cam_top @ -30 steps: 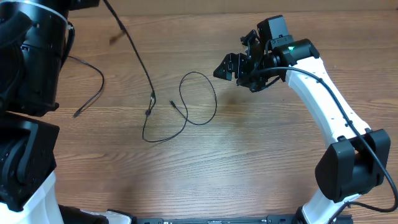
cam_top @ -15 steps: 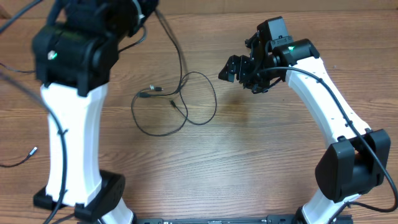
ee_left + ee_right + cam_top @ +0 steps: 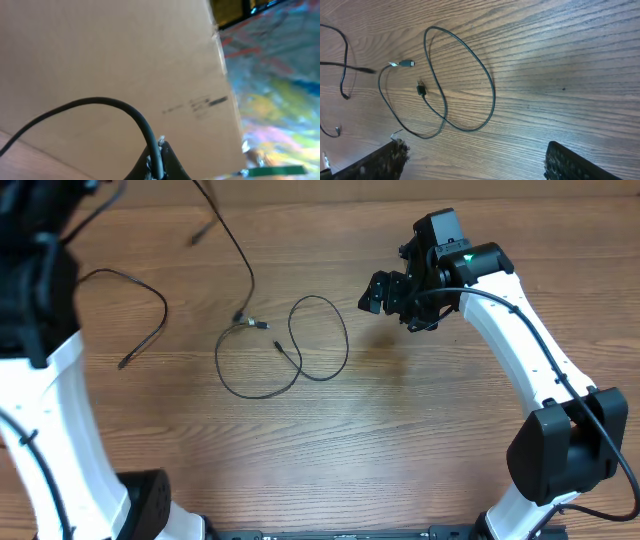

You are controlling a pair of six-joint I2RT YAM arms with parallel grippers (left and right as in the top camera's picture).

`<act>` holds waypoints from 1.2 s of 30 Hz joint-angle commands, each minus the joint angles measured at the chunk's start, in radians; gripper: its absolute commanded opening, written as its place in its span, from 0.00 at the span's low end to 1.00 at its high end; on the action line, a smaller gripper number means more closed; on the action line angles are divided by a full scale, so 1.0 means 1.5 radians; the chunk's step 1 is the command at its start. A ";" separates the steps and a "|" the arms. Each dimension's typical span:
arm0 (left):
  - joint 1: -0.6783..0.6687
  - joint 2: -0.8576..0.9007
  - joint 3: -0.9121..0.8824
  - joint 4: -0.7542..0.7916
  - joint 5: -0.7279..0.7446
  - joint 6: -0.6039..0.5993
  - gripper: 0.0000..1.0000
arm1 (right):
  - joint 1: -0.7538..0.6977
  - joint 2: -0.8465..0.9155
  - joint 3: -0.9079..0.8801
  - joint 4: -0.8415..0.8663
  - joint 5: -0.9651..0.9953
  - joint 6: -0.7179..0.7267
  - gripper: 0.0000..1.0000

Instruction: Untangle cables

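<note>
Fingers of left gripper point(image 3: 159, 167) pinch shut on one cable point(image 3: 100, 101); right gripper point(image 3: 384, 292) gapes empty beside looped cables point(image 3: 494, 97) on table point(image 3: 420, 450). Pulling-apart step, I judge; next left carries its cable away.

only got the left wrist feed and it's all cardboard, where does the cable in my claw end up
Observer: The lifted cable hangs down, and its end swings in the air near a plug of the looped cable.
Operator: is it threaded through that loop
Observer: Not as far as the overhead view shows. The looped cable only crosses over itself.
Operator: where's the right claw
Observer: The right claw hovers open to the right of the loop, touching nothing.
</note>
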 commanded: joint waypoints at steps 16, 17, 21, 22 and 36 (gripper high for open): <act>0.318 -0.013 0.007 -0.264 -0.314 0.048 0.04 | 0.003 0.002 -0.004 -0.005 0.033 0.002 0.87; 0.318 -0.013 0.007 -0.268 -0.344 0.065 0.04 | 0.003 0.002 -0.004 -0.005 0.033 0.002 0.88; 0.318 -0.007 0.007 -0.308 -0.510 0.104 0.04 | 0.003 0.002 -0.004 -0.005 0.033 0.002 0.87; 0.318 0.000 0.007 -0.330 -0.568 0.108 0.04 | 0.003 0.002 -0.004 -0.005 0.033 0.002 0.87; 0.318 0.218 0.007 -0.464 -0.655 0.123 0.26 | 0.003 0.002 -0.033 -0.015 0.033 0.002 0.87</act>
